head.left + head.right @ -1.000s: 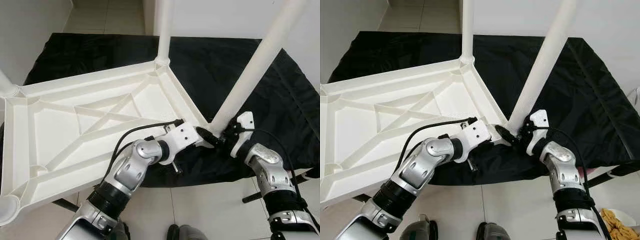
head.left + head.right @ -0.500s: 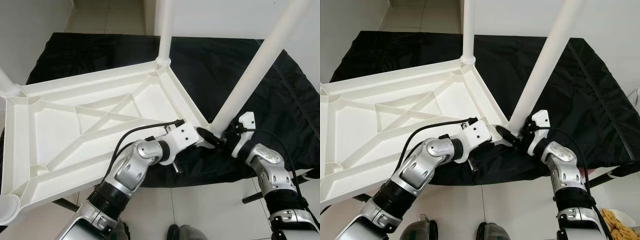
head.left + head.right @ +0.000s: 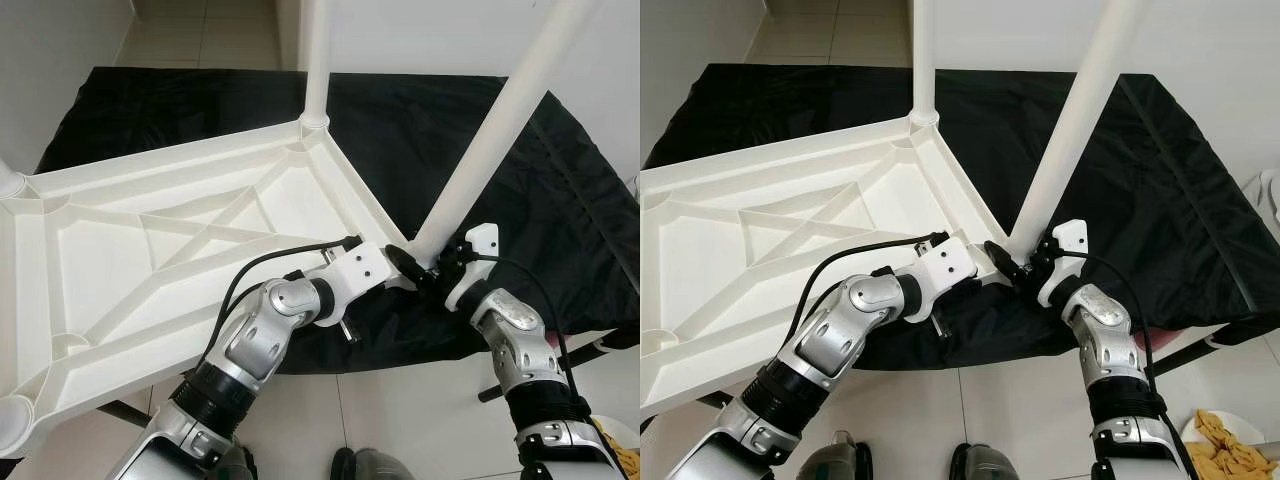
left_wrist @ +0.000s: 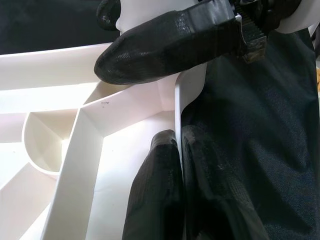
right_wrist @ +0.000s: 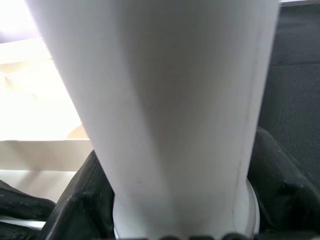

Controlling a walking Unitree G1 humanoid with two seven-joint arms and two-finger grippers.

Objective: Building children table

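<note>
Nearest to me, my left gripper (image 3: pixel 398 266) was pinched on the near-right corner of the upturned white tabletop (image 3: pixel 150 260); my left wrist camera showed one black finger (image 4: pixel 165 45) over the rim wall and the other (image 4: pixel 155 195) pressed against its inner face, so the corner was clamped. Just beside it, my right gripper (image 3: pixel 438 270) was closed around the base of the near leg (image 3: pixel 480 150), its fingers (image 5: pixel 80 200) hugging both sides of the tube right at the corner socket.

The tabletop lay underside up on a black cloth (image 3: pixel 560 200) spread over a work table. Beyond my grippers, a far leg (image 3: pixel 316 60) stood upright in the back corner socket, and at the left edge a third leg (image 3: pixel 8 178) was also in its corner. The near-left corner socket (image 3: pixel 14 415) looked empty to me. So I judged two legs were seated, the one in my grip was leaning rather than upright and probably not fully home, and one leg was left to fit before turning the table over.

Compared with a second before, my hold on both parts was unchanged. The whole scene had slid slightly in my head cameras, which I put down to my own movement, and the near leg's lean looked about the same.
</note>
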